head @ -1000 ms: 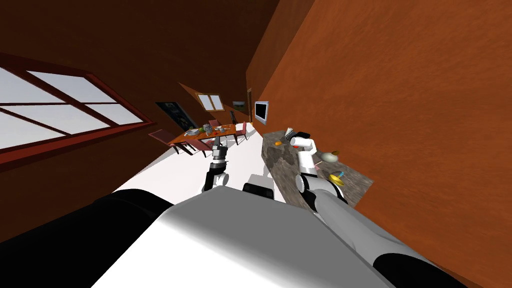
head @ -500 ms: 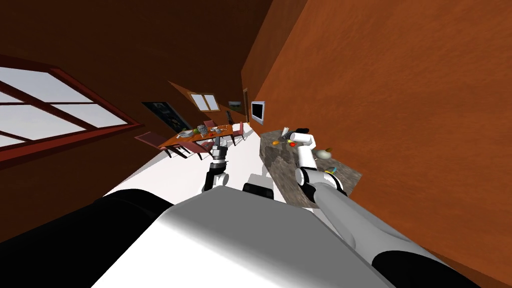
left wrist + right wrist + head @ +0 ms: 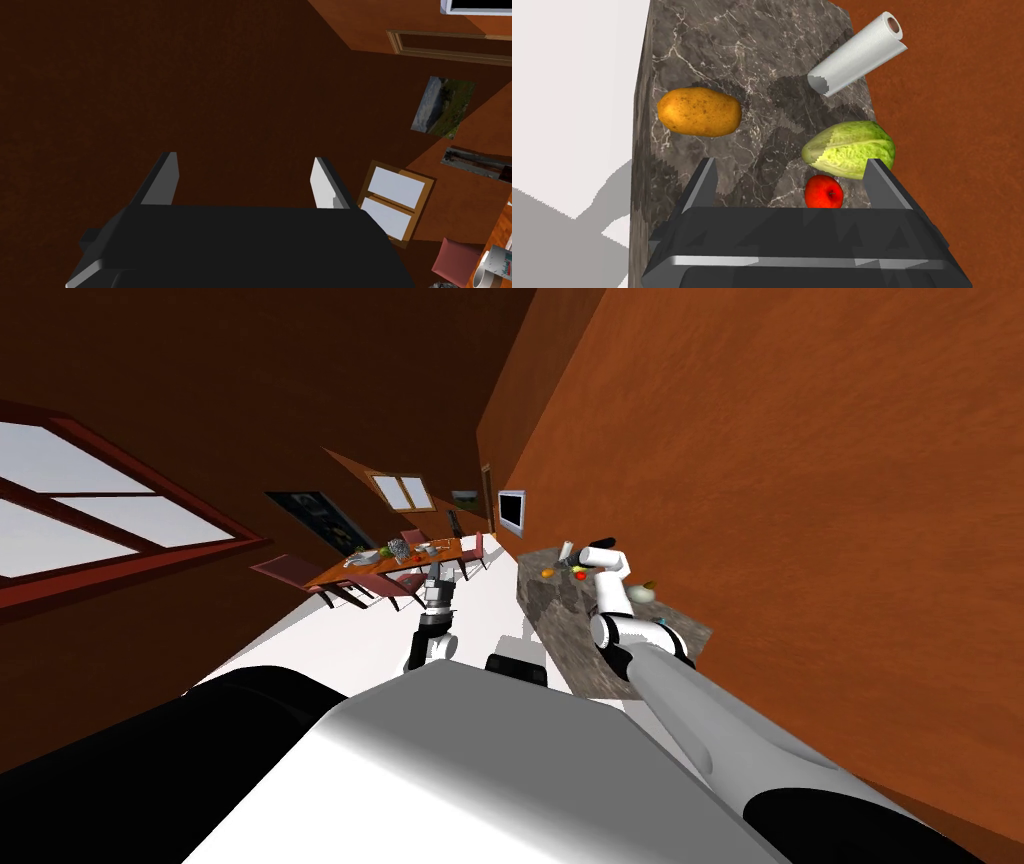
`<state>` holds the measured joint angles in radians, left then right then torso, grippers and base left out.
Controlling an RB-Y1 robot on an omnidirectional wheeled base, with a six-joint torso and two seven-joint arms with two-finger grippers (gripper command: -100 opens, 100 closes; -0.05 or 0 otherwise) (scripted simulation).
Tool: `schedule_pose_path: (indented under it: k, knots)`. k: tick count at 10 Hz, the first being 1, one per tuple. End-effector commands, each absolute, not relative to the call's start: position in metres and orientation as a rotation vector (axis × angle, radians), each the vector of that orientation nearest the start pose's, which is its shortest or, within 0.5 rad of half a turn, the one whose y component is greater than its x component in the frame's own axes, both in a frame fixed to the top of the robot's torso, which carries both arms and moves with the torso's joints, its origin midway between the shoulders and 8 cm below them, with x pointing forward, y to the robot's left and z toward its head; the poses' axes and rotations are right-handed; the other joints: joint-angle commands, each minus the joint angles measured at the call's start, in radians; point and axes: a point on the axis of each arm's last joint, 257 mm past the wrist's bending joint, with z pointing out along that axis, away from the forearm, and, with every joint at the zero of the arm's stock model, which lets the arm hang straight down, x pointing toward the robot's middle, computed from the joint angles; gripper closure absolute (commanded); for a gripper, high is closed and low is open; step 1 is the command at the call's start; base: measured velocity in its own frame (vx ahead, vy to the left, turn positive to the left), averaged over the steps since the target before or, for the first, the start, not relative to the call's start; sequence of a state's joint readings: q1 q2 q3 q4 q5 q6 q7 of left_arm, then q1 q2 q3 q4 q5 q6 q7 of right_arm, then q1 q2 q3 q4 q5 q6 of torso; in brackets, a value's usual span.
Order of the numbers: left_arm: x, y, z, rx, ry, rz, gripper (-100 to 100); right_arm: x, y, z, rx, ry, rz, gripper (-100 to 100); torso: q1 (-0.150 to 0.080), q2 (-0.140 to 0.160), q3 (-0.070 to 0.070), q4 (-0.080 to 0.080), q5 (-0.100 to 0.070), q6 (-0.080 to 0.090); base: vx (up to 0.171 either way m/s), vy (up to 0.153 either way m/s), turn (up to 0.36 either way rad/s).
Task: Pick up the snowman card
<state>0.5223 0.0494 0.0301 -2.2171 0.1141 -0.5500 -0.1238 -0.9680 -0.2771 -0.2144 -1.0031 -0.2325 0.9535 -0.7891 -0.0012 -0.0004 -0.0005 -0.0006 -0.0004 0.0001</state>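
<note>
My right gripper (image 3: 792, 182) hangs open over the far part of a dark marble counter (image 3: 722, 45), with nothing between its fingers. Below it, by the right finger, lie a red apple (image 3: 823, 191) and a pale green cabbage (image 3: 849, 149). A potato (image 3: 699, 112) lies nearer the counter's floor-side edge, and a paper towel roll (image 3: 857, 54) lies farther on by the wall. In the head view the right gripper (image 3: 600, 552) is above that counter (image 3: 555, 608). My left gripper (image 3: 436, 578) is held out over the floor, and its wrist view shows the left gripper (image 3: 245, 182) open.
The counter stands against the orange-brown wall (image 3: 800, 538) on my right. A pale round object (image 3: 640, 591) sits on its nearer part. White floor (image 3: 480, 608) runs along its left side to a dining table (image 3: 400, 560) with chairs.
My base and head have shifted, so the whole room has slid leftward in the head view. My right hand has travelled a little farther along the counter. The left arm holds its pose.
</note>
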Motion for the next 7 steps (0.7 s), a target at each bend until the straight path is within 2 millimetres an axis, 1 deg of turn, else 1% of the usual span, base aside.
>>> schedule_pose_path:
  k: [1,2,3,4,5,6,7]
  knots:
    - [0.342,0.304,0.0,-0.672,0.633,-1.21,0,0.71,-0.233,-0.108,-2.813,-1.084,-1.545,-100,0.0,0.0,0.0,0.0,0.0,0.0,0.003,-0.021,-0.181]
    - [0.342,0.304,0.0,-0.672,0.633,-1.209,0,0.71,-0.231,-0.111,-2.817,-1.086,-1.52,-100,-0.001,0.0,0.0,0.0,0.0,0.001,0.005,-0.017,-0.107]
    - [0.342,0.304,0.0,-0.672,0.633,-1.209,0,0.709,-0.232,-0.119,-2.826,-1.084,-1.494,-100,-0.001,0.0,0.0,0.0,0.0,0.0,0.004,-0.006,0.009]
    - [0.342,0.304,0.0,-0.672,0.633,-1.21,0,0.707,-0.223,-0.113,-2.821,-1.047,-1.431,-100,0.0,0.0,0.0,0.0,0.0,0.0,0.007,-0.019,-0.169]
    - [0.342,0.304,0.0,-0.672,0.633,-1.209,0,0.705,-0.223,-0.122,-2.831,-1.046,-1.391,-100,-0.001,0.0,0.0,0.0,0.0,0.001,0.007,-0.017,-0.099]
    - [0.342,0.304,0.0,-0.672,0.633,-1.209,0,0.704,-0.223,-0.126,-2.835,-1.044,-1.377,-100,-0.001,0.0,0.0,0.0,0.0,0.0,0.003,-0.008,0.006]
    - [0.342,0.304,0.0,-0.672,0.633,-1.21,0,0.7,-0.214,-0.12,-2.828,-1.014,-1.316,-100,0.0,0.0,0.0,0.0,0.0,0.0,0.009,-0.024,-0.145]
